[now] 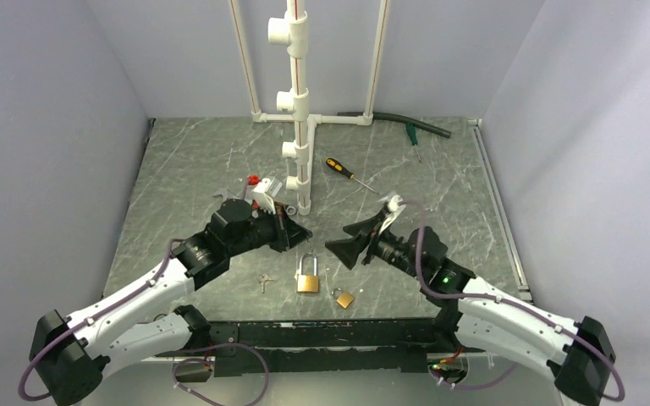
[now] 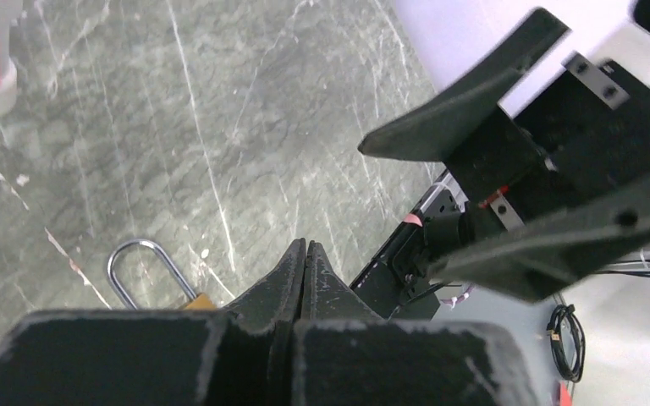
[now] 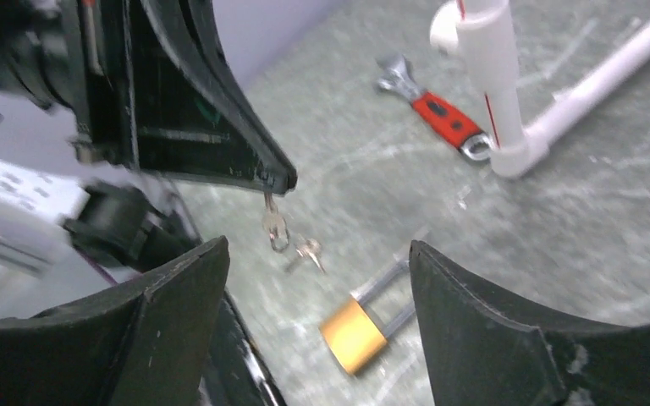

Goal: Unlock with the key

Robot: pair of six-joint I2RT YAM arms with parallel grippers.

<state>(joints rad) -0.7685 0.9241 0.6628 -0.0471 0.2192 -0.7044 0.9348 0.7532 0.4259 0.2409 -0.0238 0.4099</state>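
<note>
Left gripper [image 1: 303,232]: clenched. In its own wrist view the fingers press flat together and nothing shows between them. It hangs above the grey marbled table [image 1: 195,161], just far-left of the larger brass padlock [image 1: 307,277]. Right gripper [image 1: 344,245]: spread wide and empty, facing the left one, just far-right of the same padlock. Key [image 1: 263,282]: lies on the table left of the larger padlock, apart from it and from both grippers. The right wrist view shows a second small key [image 3: 309,250] held in the left gripper's finger tips. In that view it hangs directly under the left finger tip. The larger padlock lies flat with its shackle pointing far. A small brass padlock [image 1: 344,299] lies near-right of it. A red-handled wrench [image 3: 436,114] lies at the foot of the white PVC post [image 1: 303,127], and a black-and-orange screwdriver [image 1: 341,168] lies right of the post. A red printed line runs along the post, too small to read. Any stamp on the padlocks is also too small to read.
</note>
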